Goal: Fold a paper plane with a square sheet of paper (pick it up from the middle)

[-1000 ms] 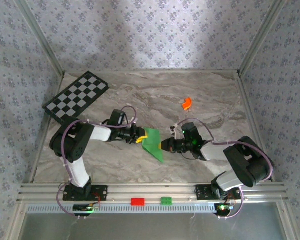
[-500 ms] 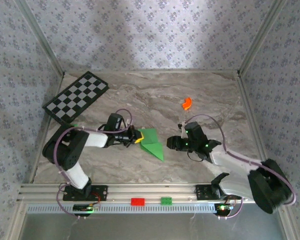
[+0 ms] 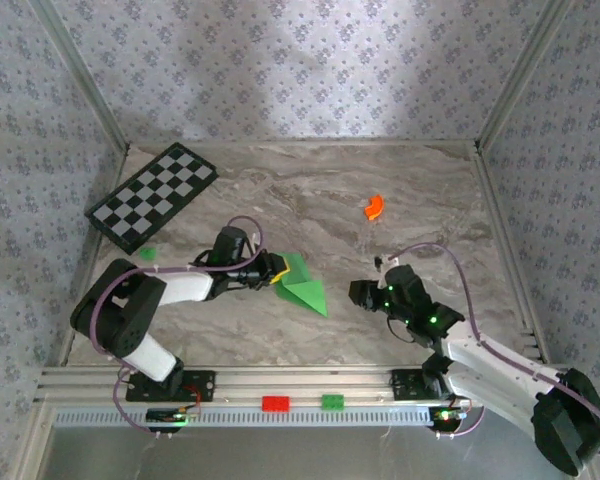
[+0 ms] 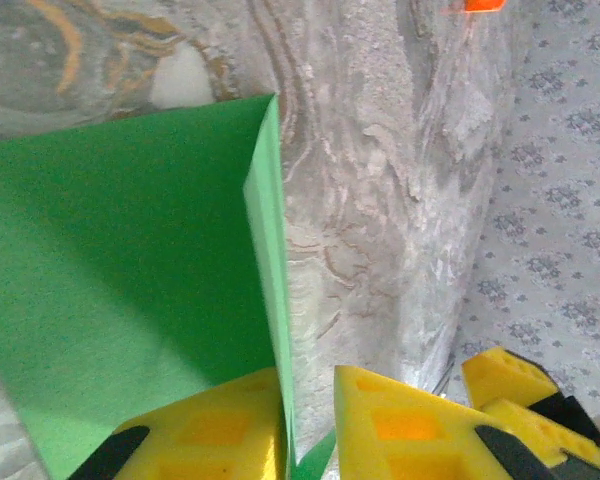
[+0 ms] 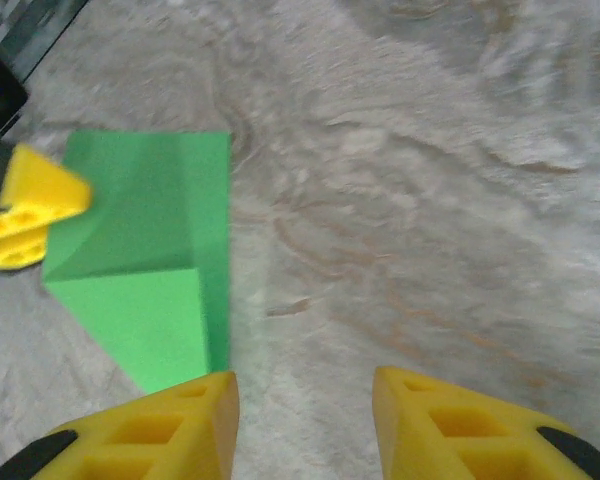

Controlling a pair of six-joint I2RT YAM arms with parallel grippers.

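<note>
- Green paper's [image 4: 120,280] raised fold stands between the left gripper's [image 4: 310,385] barely parted jaws, probably lined up for pinching the crease.
- Right gripper [image 5: 305,385] hovers just beside it, half open and empty.
- Paper lies mid-table [image 3: 400,190], nearer the front edge.

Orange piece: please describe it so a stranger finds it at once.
On the marble table, look in its far right quarter. A small curved piece lies there alone, beyond the right arm. Unlike the green paper, it is bright orange.
</note>
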